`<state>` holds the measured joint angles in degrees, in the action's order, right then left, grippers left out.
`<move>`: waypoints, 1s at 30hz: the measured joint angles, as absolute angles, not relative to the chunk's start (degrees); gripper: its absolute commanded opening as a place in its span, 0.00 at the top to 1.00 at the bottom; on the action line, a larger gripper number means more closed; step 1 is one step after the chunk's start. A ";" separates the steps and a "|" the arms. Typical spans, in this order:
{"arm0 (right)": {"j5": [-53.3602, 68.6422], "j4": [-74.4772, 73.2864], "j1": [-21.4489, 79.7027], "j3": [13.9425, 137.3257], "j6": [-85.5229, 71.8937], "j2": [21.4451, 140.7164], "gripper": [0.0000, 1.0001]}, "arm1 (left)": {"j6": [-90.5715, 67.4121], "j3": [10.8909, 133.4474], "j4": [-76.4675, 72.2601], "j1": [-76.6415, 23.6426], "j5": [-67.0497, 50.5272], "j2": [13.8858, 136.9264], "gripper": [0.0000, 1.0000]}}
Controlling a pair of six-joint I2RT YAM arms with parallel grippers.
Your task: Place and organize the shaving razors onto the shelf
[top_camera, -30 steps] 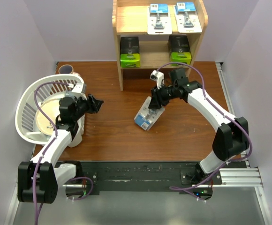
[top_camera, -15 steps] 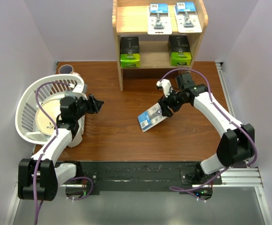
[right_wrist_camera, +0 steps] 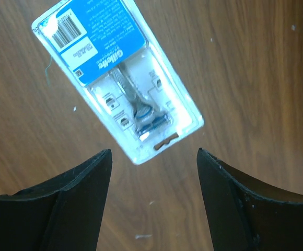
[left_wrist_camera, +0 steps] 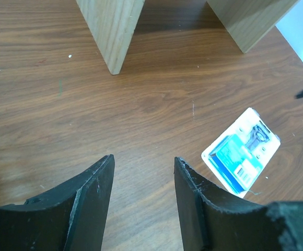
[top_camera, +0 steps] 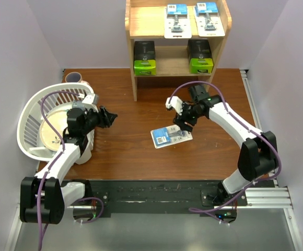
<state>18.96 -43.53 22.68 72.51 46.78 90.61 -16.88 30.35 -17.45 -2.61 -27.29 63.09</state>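
Near table edge: both arm bases side by side. Left arm bends over the white plastic basket [top_camera: 28,117], which sits at the left side of the brown wood table [top_camera: 125,154].

Left gripper [top_camera: 108,116] juts out past the basket's right rim, pointing toward mid-table. Fingers apart, nothing between them; its wrist view shows only bare tabletop in the gap.

Mid-table, slightly right of centre: one blister card [top_camera: 171,137], white and blue, lying flat and askew. Blue barcode end points left, clear end with the grey razor points right. It is well apart from the left gripper.

Right gripper [top_camera: 184,124] hangs over the card's right end, just on its far side. Fingers spread wide, not clamped on anything. From the wrist view the card's clear end shows between the two black fingertips [right_wrist_camera: 78,183]; cannot tell whether either one touches it.

Far left corner, behind the basket: a small cup [top_camera: 73,77].

Far edge, centre: light wooden shelf [top_camera: 146,21], two tiers. Lower tier holds two black boxes [top_camera: 144,57] with lime-green ends, one toward each side, well apart. Top tier carries two blister cards [top_camera: 177,21] side by side on its right half, blue ends to the back; left half is bare wood.
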 measured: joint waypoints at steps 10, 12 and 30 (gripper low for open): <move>18.46 -36.97 28.93 71.64 53.43 102.32 0.39 | -15.51 30.37 -15.66 -2.66 -28.32 62.98 0.45; 18.46 -36.40 29.34 71.64 54.28 103.90 0.41 | -15.16 30.37 -14.98 -2.66 -28.27 62.78 0.45; 9.08 -33.15 32.27 80.18 35.03 113.45 0.83 | -13.91 30.39 -14.09 -2.66 -27.66 62.46 0.45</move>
